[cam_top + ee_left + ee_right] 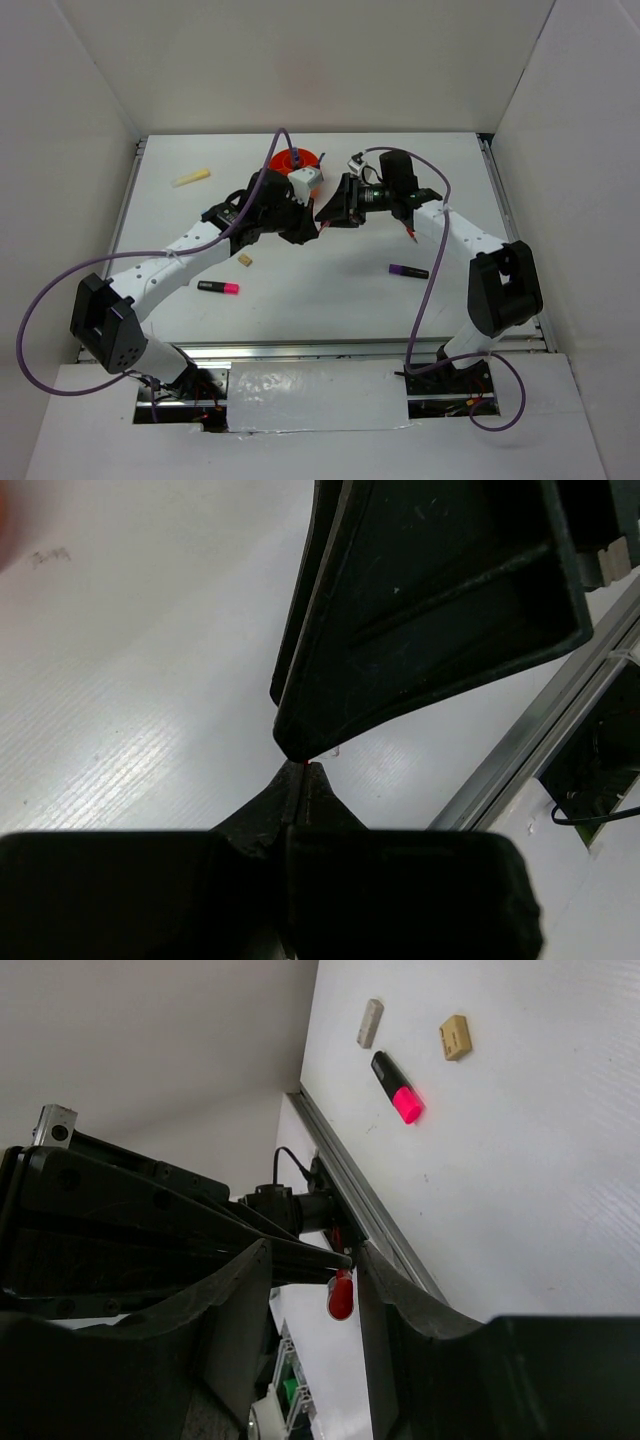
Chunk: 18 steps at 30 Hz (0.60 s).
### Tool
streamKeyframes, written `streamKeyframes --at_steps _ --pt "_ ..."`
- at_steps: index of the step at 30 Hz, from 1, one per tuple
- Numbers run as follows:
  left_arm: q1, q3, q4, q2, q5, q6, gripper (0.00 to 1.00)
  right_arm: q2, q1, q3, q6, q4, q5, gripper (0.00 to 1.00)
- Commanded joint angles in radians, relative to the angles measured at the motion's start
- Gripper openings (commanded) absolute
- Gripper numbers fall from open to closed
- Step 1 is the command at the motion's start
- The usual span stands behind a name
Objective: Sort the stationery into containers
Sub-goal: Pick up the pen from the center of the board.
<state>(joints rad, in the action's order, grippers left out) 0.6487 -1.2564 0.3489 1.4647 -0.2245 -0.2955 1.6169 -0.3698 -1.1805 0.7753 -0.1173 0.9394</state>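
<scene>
Left gripper (300, 772) jaws pinched shut on red pen (340, 1296), mid-frame in top view. Right gripper (314, 1260) jaws part open, straddling pen end; contact unclear. Orange pot (281, 161) upper centre.

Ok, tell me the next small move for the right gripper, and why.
Probably close the right gripper on the red pen. The pen's end sits between its open jaws, not yet gripped, while the shut left gripper pinches the pen.
</scene>
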Motion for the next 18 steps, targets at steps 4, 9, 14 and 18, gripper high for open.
streamKeyframes --at_steps 4,9,14,18 --pt "0.005 -0.037 -0.039 -0.006 -0.019 -0.025 0.00 0.005 -0.011 -0.044 0.007 0.045 0.012 0.44" --pt "0.005 -0.038 -0.042 -0.009 -0.019 -0.030 0.00 0.008 -0.012 -0.044 0.005 0.039 0.001 0.41" --pt "0.003 -0.041 -0.039 -0.012 -0.019 -0.039 0.00 0.006 -0.014 -0.039 0.002 0.028 -0.010 0.40" --pt "0.003 -0.044 -0.039 -0.009 -0.024 -0.042 0.00 0.003 -0.015 -0.042 -0.022 0.015 -0.028 0.44"
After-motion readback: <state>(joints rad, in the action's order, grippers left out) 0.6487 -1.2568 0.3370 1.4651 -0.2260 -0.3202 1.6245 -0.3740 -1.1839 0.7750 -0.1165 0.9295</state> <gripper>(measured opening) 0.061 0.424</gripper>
